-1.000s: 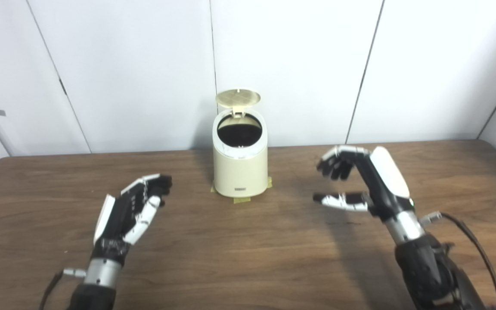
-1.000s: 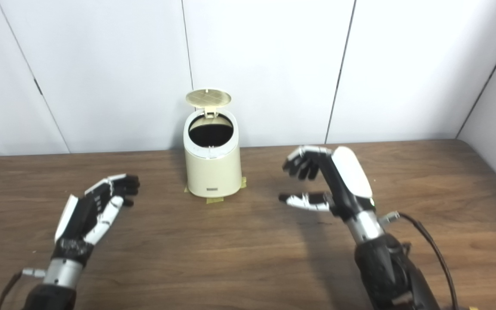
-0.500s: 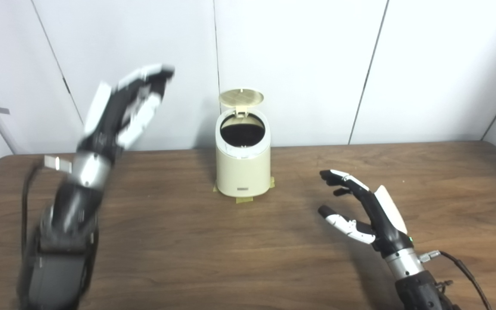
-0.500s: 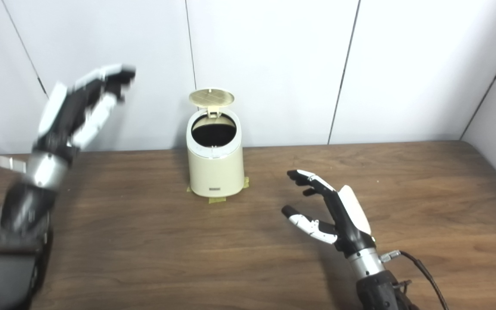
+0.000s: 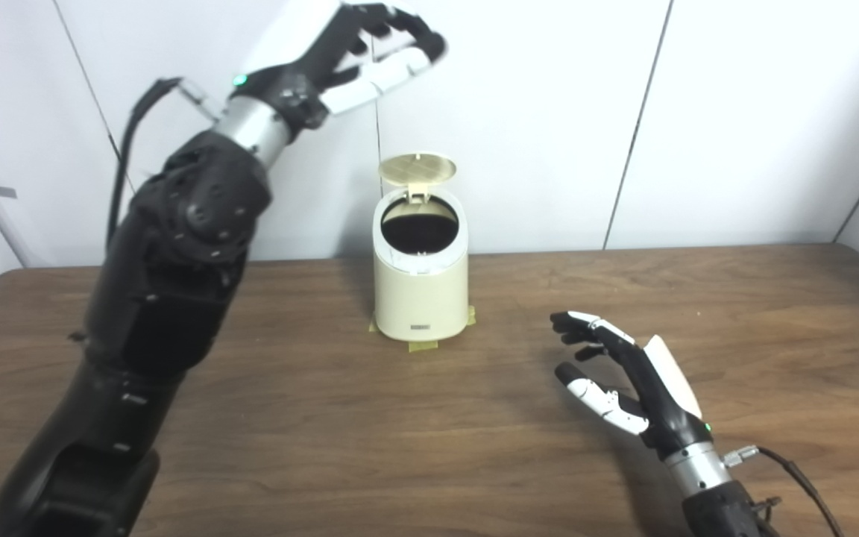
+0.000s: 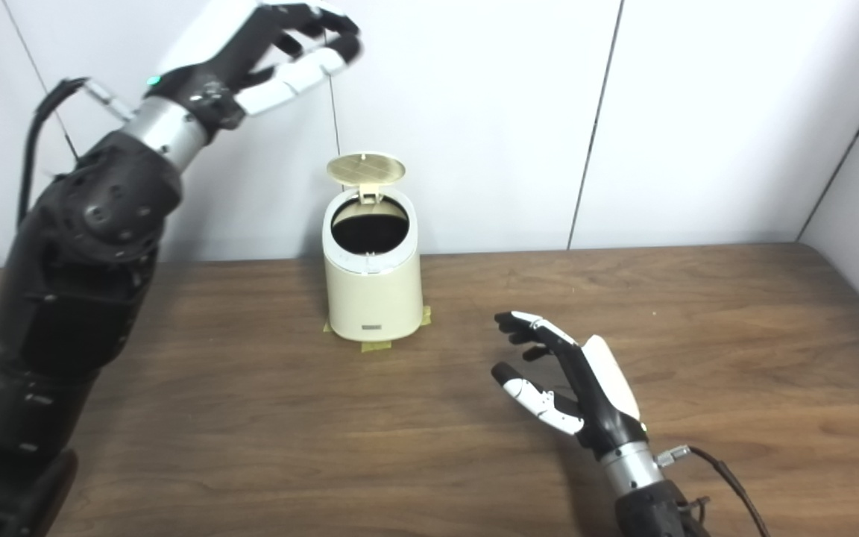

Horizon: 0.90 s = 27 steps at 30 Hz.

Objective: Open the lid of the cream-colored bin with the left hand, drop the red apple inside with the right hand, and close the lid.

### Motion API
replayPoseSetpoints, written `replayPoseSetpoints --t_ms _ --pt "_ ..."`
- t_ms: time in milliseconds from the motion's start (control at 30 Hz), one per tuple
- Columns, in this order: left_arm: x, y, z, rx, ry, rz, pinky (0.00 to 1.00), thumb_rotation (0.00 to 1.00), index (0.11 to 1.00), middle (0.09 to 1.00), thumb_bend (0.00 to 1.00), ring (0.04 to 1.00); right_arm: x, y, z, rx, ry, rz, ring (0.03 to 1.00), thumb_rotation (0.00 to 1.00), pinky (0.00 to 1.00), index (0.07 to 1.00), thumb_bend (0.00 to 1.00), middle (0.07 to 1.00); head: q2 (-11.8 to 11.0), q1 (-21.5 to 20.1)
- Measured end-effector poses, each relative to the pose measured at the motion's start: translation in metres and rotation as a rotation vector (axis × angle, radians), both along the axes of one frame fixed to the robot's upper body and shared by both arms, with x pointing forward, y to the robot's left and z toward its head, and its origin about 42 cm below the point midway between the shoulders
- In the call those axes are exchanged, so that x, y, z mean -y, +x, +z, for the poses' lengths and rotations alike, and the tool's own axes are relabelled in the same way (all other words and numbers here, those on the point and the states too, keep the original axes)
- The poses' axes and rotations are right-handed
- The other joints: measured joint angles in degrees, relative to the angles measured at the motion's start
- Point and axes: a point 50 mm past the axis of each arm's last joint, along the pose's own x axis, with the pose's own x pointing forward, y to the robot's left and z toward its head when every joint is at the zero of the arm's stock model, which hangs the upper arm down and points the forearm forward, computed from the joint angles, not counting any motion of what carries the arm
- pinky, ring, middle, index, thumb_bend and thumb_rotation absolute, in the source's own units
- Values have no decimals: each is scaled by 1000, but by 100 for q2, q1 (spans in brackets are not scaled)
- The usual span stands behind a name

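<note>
The cream-colored bin stands at the back middle of the table on patches of tape. Its round lid is tipped up at the back, and the dark opening shows. No red apple is visible in either view. My left hand is raised high above the bin, slightly left of the lid, fingers apart and curled, holding nothing. My right hand hovers low over the table to the right of the bin, open and empty.
The brown wooden table spreads across the view, with white wall panels close behind the bin. A black cable trails from the right wrist near the front right.
My left arm has swung up from the table to above the bin. My right hand has stayed about where it was and opened, its fingers spread.
</note>
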Motion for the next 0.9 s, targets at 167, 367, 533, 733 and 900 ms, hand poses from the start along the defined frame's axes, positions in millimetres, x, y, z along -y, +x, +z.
replayPoseSetpoints --t_ms 167,367,533,733,900 --pt "13 13 -23 -118 119 -2 671 998 814 821 665 789 3 0 0 1 5 -16 715 808 612 745 379 738 0 88" --pt "27 15 -40 -185 227 2 633 980 794 783 715 755 5 1 0 1 5 -24 707 814 601 743 385 734 -9 79" --pt "33 16 -50 -210 254 50 778 996 824 905 792 867 6 0 -1 0 8 -27 697 787 588 737 387 726 -9 88" --pt "31 19 -55 -217 299 98 998 1000 833 918 828 996 8 0 -6 -16 9 -34 694 785 586 739 379 725 -35 88" --pt "28 22 -59 -223 316 114 1000 1000 818 922 860 1000 7 0 -6 -16 7 -33 700 777 591 742 384 731 -44 70"
